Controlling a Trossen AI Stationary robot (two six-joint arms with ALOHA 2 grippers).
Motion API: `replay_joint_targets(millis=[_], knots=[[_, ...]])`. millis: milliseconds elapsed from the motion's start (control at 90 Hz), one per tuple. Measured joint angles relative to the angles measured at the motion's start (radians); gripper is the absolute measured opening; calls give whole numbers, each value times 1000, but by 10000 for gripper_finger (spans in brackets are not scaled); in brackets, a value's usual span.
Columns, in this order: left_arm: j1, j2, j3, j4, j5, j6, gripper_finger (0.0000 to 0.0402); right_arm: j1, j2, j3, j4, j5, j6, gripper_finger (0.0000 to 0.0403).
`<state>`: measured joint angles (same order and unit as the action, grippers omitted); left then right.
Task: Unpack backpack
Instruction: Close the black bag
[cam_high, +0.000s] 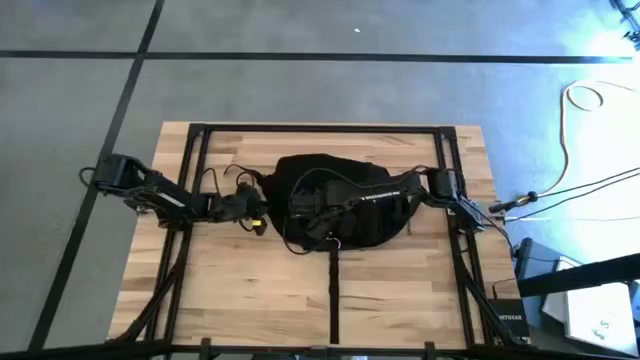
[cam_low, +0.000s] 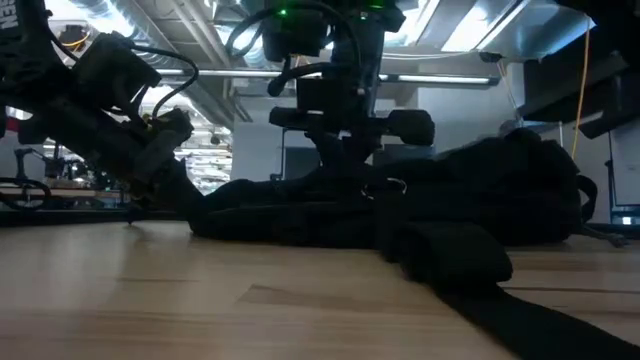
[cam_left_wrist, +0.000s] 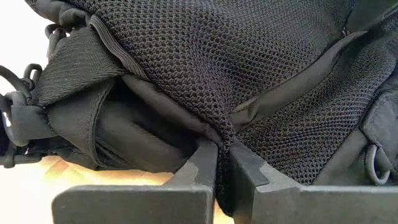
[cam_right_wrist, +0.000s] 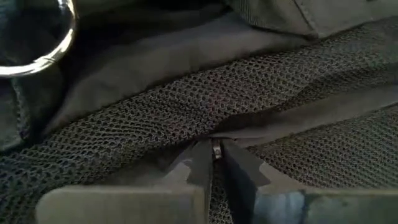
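The black backpack lies flat on the middle of the wooden table, its mesh-padded side showing in both wrist views. One strap trails from it toward the near edge. My left gripper reaches in slanting down from the table's left and is shut on the backpack's left side. My right arm stretches from the right across the top of the backpack. Its gripper is shut down among the mesh. A metal ring sits close by. My left gripper pinches a raised ridge of the mesh fabric between its two fingertips, at the backpack's left side. The fingers come in slanting down from the table's left. The backpack rests on the table. My right gripper pinches a small metal piece between its fingertips, in a seam between two mesh panels. What the piece is I cannot tell. The fingers come from the table's right over the backpack, which lies on the table.
Black frame rails run along the table's left, right and far sides. Cables and boxes lie on the floor off the right edge. Bare wood lies in front of the backpack, on both sides of the trailing strap.
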<state>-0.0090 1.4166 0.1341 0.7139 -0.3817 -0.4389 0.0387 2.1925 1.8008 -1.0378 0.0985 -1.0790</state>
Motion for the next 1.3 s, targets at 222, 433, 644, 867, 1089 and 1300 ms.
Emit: replay_joint_targets(millis=[222,433,644,867,1089,1300], knots=[[0,0,0,0,0,1,0,0,3,0,15,-4,0,26],[0,0,0,0,0,1,0,0,4,0,16,-5,0,26],[0,0,0,0,0,1,0,0,4,0,11,-5,-2,5],[0,0,0,0,0,1,0,7,4,0,8,-16,7,1],[0,0,1,6,8,1,0,6,4,2,-24,-44,57,1],[0,0,2,6,8,1,0,6,4,2,-32,-75,61,0]])
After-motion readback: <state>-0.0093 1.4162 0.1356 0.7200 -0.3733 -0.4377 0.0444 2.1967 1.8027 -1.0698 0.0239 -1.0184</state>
